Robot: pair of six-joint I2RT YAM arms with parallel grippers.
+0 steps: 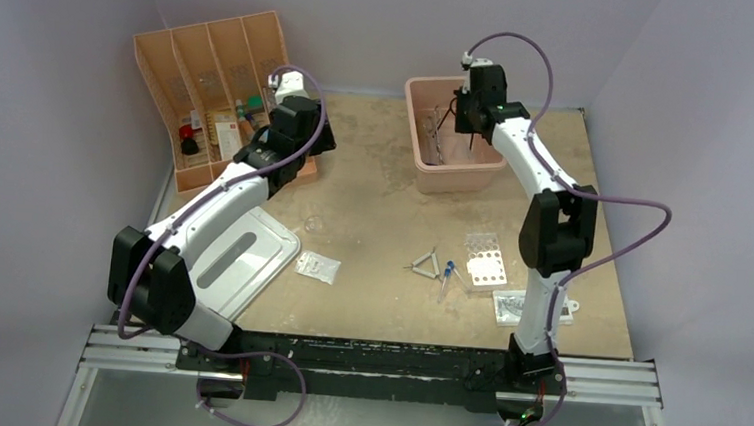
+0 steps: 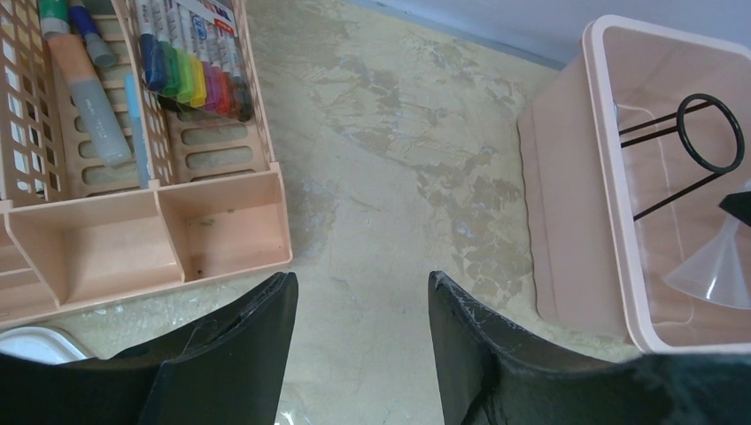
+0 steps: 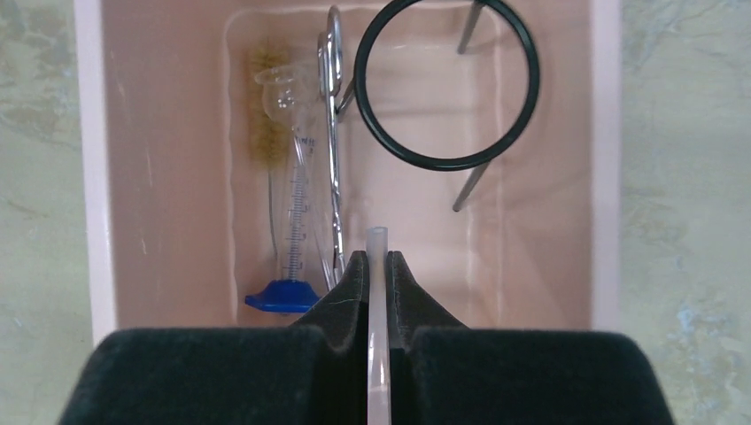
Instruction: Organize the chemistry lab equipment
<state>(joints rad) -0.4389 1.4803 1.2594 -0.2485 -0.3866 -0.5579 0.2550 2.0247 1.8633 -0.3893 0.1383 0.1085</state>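
My right gripper (image 3: 378, 261) is shut on the stem of a translucent funnel (image 3: 378, 354) and holds it above the pink tub (image 3: 89, 177). The funnel's cone shows in the left wrist view (image 2: 713, 270). In the tub lie the black wire ring tripod (image 3: 447, 84), metal forceps (image 3: 334, 133) and a clear graduated cylinder with a blue base (image 3: 292, 212). My left gripper (image 2: 361, 283) is open and empty over bare table beside the orange divided tray (image 2: 221, 230). On the table lie a clear packet (image 1: 317, 266), a blue-tipped dropper (image 1: 446, 276), a clear well rack (image 1: 485, 264) and more packets (image 1: 522, 305).
The orange tray holds coloured markers (image 2: 190, 66) and other items. A white flat lid (image 1: 239, 259) lies under my left arm. A small metal triangle (image 1: 426, 267) lies beside the dropper. A brown brush (image 3: 259, 106) lies in the tub.
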